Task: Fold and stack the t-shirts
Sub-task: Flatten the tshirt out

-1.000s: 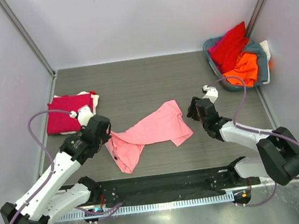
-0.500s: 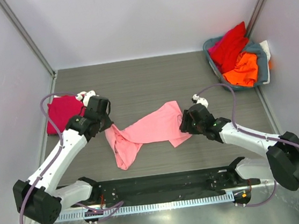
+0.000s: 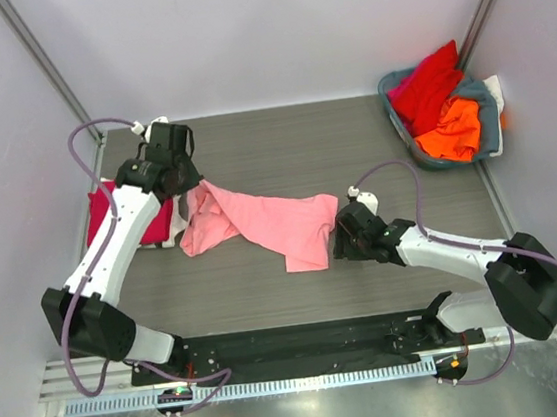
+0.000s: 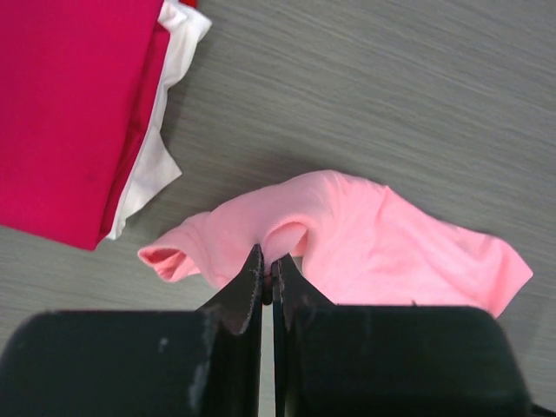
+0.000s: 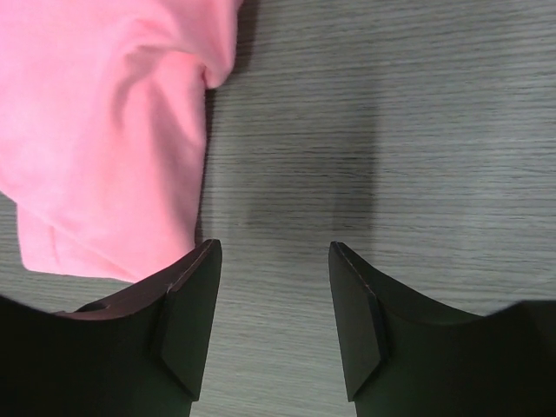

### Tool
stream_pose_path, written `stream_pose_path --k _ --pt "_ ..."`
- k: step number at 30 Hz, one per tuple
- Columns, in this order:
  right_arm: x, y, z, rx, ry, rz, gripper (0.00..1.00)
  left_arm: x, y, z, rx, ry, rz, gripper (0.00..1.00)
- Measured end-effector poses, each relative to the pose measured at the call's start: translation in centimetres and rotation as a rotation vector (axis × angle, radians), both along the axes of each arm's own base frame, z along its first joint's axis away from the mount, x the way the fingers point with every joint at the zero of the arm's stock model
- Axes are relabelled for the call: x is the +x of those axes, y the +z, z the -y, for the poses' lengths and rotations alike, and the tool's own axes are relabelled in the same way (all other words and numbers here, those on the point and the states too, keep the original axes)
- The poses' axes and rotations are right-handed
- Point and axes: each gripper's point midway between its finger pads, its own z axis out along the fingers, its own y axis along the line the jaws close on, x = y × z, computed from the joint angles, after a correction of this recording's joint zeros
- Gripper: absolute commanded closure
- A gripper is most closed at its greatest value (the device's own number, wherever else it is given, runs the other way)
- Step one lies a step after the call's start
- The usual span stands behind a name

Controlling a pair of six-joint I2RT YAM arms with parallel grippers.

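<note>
Grey wood-grain table (image 3: pixel 251 141) fills my view, with pale walls (image 3: pixel 258 30) closing it on three sides.

Nearest to me, my right gripper (image 5: pixel 274 261) hangs low over bare wood with its jaws spread and nothing between them. One finger (image 5: pixel 187 304) sits right at the hem of the pink shirt (image 3: pixel 280 223); I cannot tell whether it touches the cloth.

The pink shirt lies crumpled across the middle of the table, running from that hem up and left to my left gripper (image 4: pixel 268 265). Those jaws are pressed together on a fold of pink, and the cloth bunches up around the pinch.

Just left of the pinch is the folded stack: a crimson shirt (image 4: pixel 69 104) on top and a white shirt (image 4: pixel 152 174) under it, only its edge peeking out. The stack sits tight against the table's left edge. From above, my left arm crosses it and hides its middle.

Open wood runs between the pink shirt and the far right corner, and along the back wall.

In that corner stands the basket (image 3: pixel 490 124), against the wall, heaped with a red shirt (image 3: pixel 430 80) and an orange shirt (image 3: pixel 451 128). Something white shows at its right rim; I cannot make out what.
</note>
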Motion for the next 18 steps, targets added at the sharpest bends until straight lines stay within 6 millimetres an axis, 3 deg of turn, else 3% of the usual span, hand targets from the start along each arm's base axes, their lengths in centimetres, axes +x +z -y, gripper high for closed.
stream_pose_path --k 4,7,13,18 --pt "-0.1 -0.8 -0.2 -0.016 0.018 -0.032 0.44 1.8 0.0 0.2 0.002 -0.004 -0.012 1.0" --pt "0.0 -0.3 -1.6 0.014 0.068 -0.029 0.44 2.6 -0.2 0.4 0.01 -0.009 -0.021 1.0" --pt "0.0 1.3 -4.9 0.086 0.21 0.016 0.42 2.8 -0.5 0.0 0.028 -0.022 -0.029 1.0" --pt "1.0 0.5 -6.3 0.067 0.243 -0.006 0.47 2.0 -0.8 0.2 0.005 -0.061 0.019 1.0"
